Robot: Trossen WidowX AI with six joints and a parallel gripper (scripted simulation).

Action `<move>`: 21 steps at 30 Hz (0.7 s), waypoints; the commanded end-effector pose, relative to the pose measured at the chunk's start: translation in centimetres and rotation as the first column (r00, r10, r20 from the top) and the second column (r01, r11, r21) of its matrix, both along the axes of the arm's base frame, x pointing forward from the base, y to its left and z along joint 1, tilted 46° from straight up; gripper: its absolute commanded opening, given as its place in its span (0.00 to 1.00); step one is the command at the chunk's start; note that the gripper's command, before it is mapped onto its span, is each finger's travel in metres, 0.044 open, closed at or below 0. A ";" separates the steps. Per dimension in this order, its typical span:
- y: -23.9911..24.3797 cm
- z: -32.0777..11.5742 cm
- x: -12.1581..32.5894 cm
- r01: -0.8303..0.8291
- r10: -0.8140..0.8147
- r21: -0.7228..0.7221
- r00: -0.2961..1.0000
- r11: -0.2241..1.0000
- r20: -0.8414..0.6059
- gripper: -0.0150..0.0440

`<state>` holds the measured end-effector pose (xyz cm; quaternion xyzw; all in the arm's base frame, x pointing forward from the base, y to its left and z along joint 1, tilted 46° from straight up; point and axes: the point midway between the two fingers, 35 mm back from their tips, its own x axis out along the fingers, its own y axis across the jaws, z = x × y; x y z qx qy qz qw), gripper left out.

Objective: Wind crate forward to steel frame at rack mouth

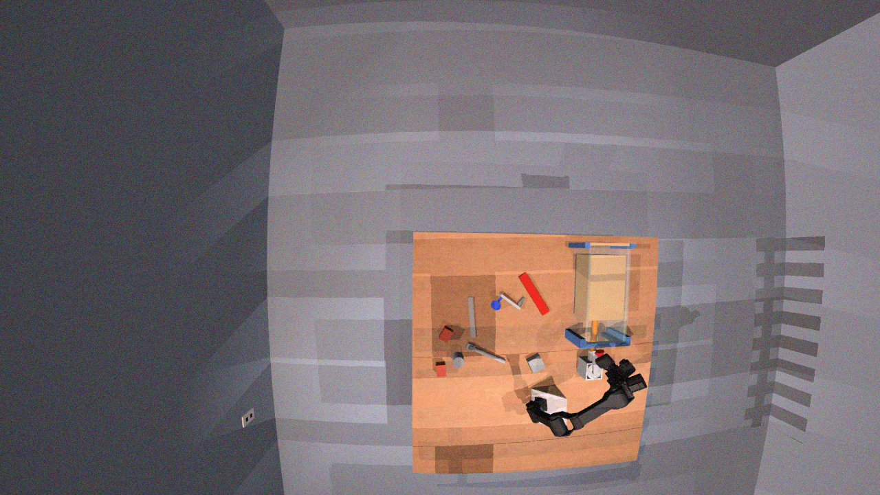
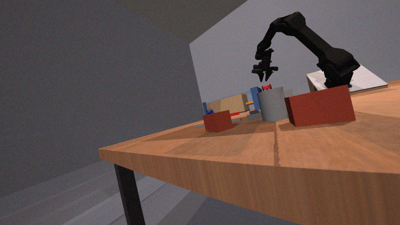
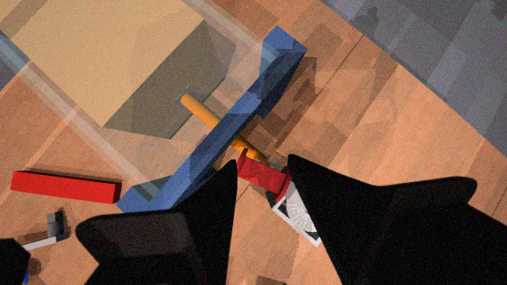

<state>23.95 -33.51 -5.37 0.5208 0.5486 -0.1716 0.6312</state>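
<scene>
The tan crate [image 1: 599,282] [image 2: 229,103] [image 3: 99,51] sits flat in the clear-panelled cubby, with a gap between its front and the blue frame [image 1: 575,337] [image 2: 255,97] [image 3: 222,138]. An orange strap [image 1: 594,328] [image 3: 200,111] runs from it under the frame to the winch [image 1: 589,367] [image 3: 295,211]. The winch handle stands at the winch, its red grip [image 1: 599,353] [image 2: 266,87] [image 3: 263,174] uppermost; its key is hidden. My gripper [image 2: 263,80] [image 3: 262,161] is open and empty, fingers partly apart, just above the red grip and not around it.
A blue-knobbed crank [image 1: 510,300] [image 3: 40,242] and a red bar [image 1: 533,293] [image 3: 63,187] lie left of the cubby. Farther left are a grey bar [image 1: 471,317], a wrench [image 1: 486,353], a grey cylinder [image 1: 457,359] [image 2: 272,104] and two red blocks. A grey block [image 1: 535,363] lies left of the winch.
</scene>
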 end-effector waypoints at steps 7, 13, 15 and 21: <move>-0.5 0.6 -0.2 -0.006 0.006 0.005 1.000 1.000 -0.007 0.25; -0.5 0.6 -0.2 -0.006 0.006 0.005 1.000 1.000 -0.007 0.25; -0.5 0.6 -0.2 -0.006 0.006 0.005 1.000 1.000 -0.007 0.25; -0.5 0.6 -0.2 -0.006 0.006 0.005 1.000 1.000 -0.007 0.25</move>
